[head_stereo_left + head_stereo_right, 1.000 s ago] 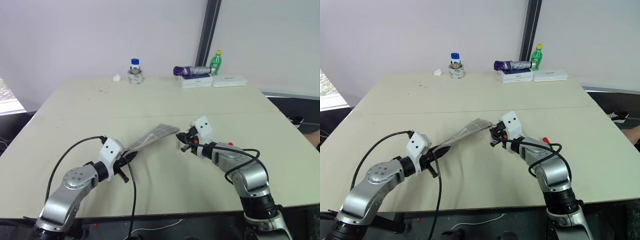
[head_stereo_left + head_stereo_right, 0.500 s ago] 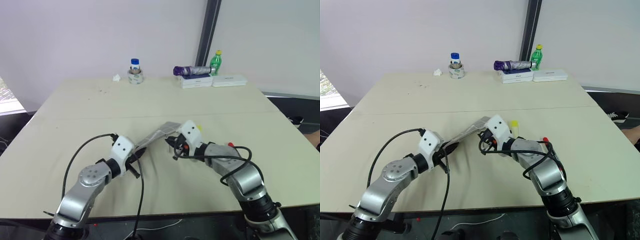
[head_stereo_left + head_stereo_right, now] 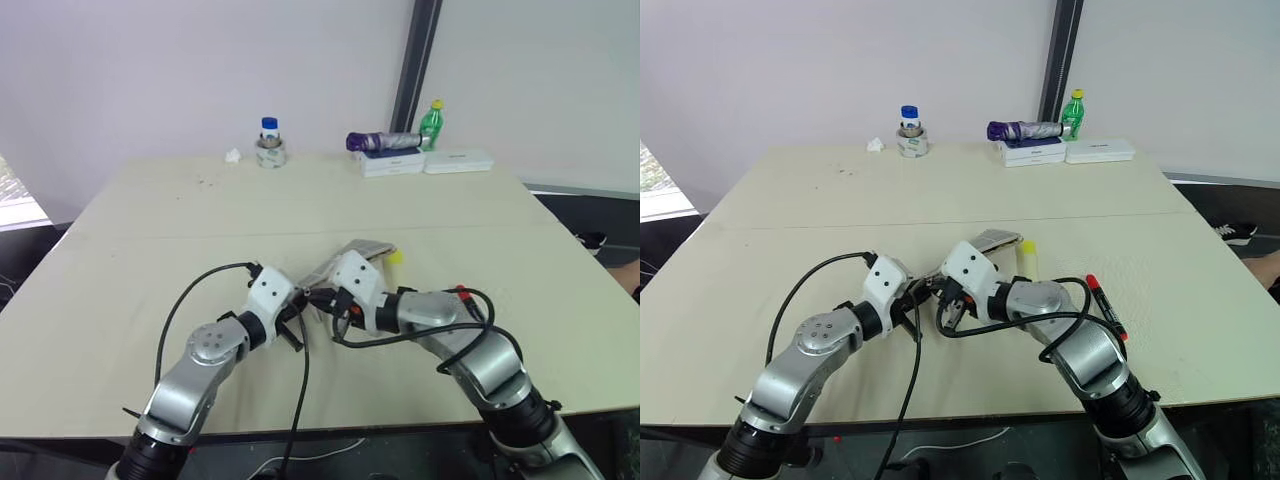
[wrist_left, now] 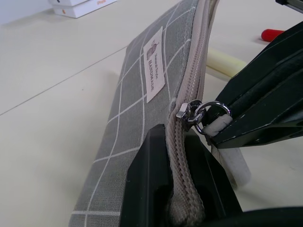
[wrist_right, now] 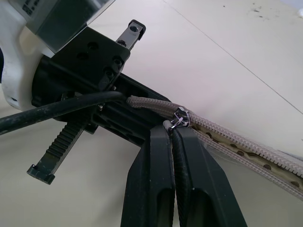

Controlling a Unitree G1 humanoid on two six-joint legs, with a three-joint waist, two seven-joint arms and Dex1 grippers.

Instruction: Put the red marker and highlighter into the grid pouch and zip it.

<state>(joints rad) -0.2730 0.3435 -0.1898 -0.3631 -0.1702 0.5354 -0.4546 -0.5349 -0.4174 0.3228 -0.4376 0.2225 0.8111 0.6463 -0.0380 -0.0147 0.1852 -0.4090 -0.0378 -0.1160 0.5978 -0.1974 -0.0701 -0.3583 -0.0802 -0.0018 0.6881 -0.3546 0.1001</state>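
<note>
Now the left gripper [image 4: 182, 189] is clamped shut on the end of the grid pouch [image 4: 142, 109], pinching the zipper seam, while the right gripper [image 5: 174, 142] is closed tight on the zipper pull tab [image 4: 196, 116] just beside it. Near the middle of the table [image 3: 790, 200] the pouch is held up on edge between the two grippers, slanting away from them toward the highlighter [image 3: 1026, 258], which lies on the table just beyond its far end; the red marker [image 3: 1105, 306] lies on the table further to the right, apart from the pouch
</note>
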